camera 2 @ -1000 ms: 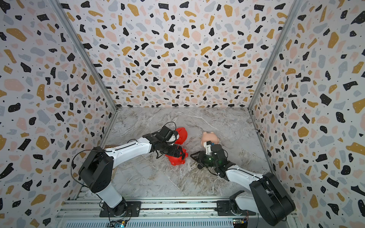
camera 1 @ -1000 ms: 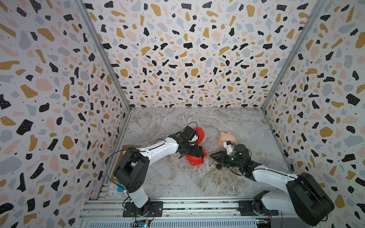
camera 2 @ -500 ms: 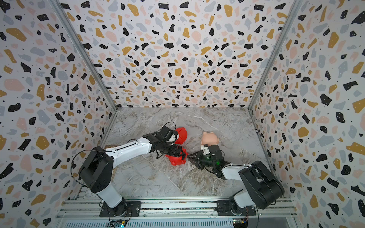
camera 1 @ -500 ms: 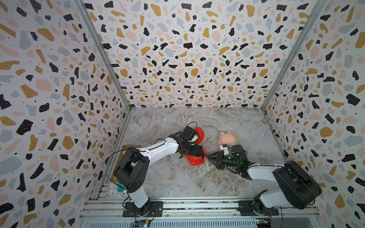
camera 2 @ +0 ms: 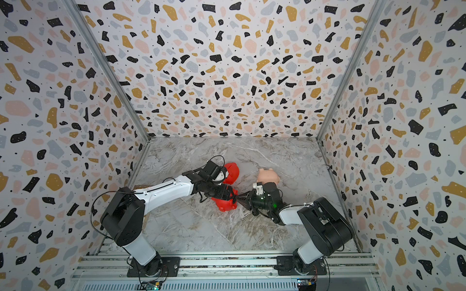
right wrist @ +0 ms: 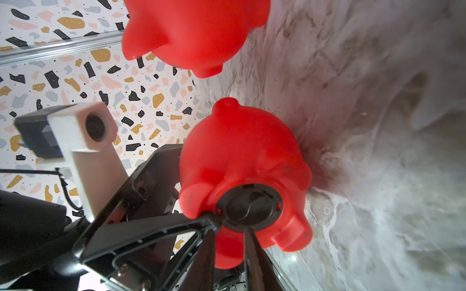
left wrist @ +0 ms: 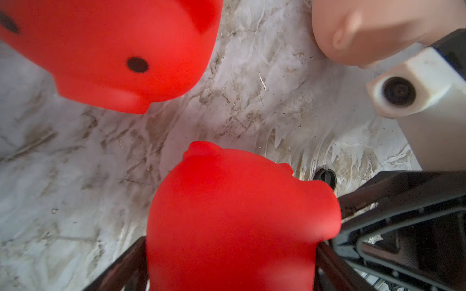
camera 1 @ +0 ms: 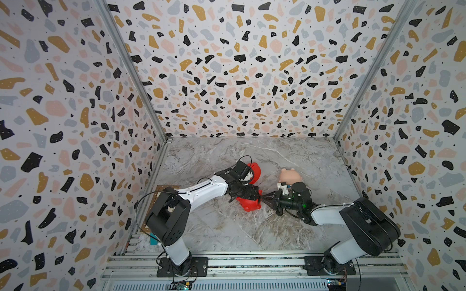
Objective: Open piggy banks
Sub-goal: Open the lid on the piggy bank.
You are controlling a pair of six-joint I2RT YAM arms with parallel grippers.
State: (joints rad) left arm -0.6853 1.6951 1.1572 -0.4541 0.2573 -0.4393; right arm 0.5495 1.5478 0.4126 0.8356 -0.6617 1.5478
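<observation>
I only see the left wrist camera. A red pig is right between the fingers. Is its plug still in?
Observer: Yes. The right wrist view shows the plug still in the belly of the held pig.
Operator: Is the other arm helping?
Observer: The right gripper has its tips at that plug's rim. I cannot tell whether they grip it.
Operator: Where's the pink pig?
Observer: In both top views the pink pig is just past the right arm's wrist, toward the back wall.

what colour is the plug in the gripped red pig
Black plug, clearest in the right wrist view.
</observation>
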